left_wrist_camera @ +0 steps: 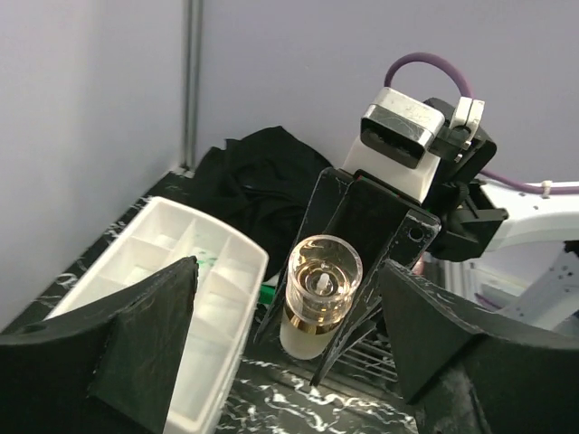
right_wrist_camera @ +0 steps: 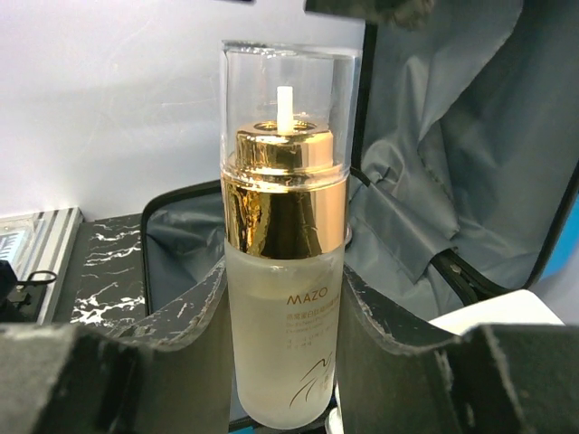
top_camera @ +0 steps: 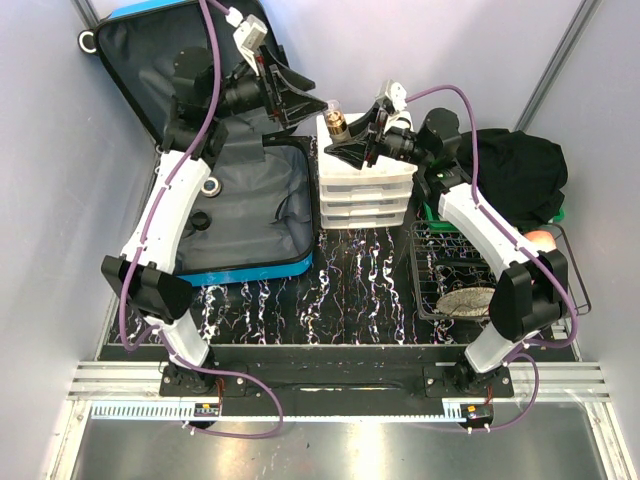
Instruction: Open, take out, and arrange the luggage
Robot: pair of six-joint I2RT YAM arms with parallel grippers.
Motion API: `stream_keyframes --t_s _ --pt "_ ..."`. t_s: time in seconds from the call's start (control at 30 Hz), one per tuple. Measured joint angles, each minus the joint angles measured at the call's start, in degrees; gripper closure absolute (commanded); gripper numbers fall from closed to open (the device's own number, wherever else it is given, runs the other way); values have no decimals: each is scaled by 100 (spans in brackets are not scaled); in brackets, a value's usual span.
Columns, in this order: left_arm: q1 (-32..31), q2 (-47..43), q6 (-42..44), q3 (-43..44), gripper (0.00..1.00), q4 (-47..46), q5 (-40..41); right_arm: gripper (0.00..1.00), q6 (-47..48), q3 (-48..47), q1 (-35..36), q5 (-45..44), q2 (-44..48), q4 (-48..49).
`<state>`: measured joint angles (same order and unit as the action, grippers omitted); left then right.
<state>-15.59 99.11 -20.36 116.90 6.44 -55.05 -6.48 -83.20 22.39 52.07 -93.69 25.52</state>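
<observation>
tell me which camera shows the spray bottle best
Right wrist: the bottle fills the frame, label readable, held in the right gripper. Left wrist sees it cap end on; top external shows it tiny by the organiser.

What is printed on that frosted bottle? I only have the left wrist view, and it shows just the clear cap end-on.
Observer: In the right wrist view, the frosted glass bottle with a gold collar and clear cap reads MAZO on its side.
Operator: Where exactly is it gripped?
Observer: The right pincer clamps the lower frosted body, below the gold collar.
Operator: And the luggage? I can't see it at all.
Observer: From the top camera, the bright blue hard-shell suitcase lies open on the left of the table, with its grey lining showing.
</observation>
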Motion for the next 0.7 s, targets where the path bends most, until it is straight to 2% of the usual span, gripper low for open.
stream_keyframes --t_s 0.1,0.23,0.5,0.7 --pt "-142 83 -402 -122 17 -306 -46 100 -179 0 2 125 0 175" --pt "-297 87 -680 -319 25 -551 -55 100 -490 0 2 229 0 367" --pt "-435 103 -890 -380 65 -846 -114 100 -1300 -2 0 356 -33 662" --pt "-435 125 -990 -387 78 -955 -190 100 -2286 -72 0 490 -210 1032"
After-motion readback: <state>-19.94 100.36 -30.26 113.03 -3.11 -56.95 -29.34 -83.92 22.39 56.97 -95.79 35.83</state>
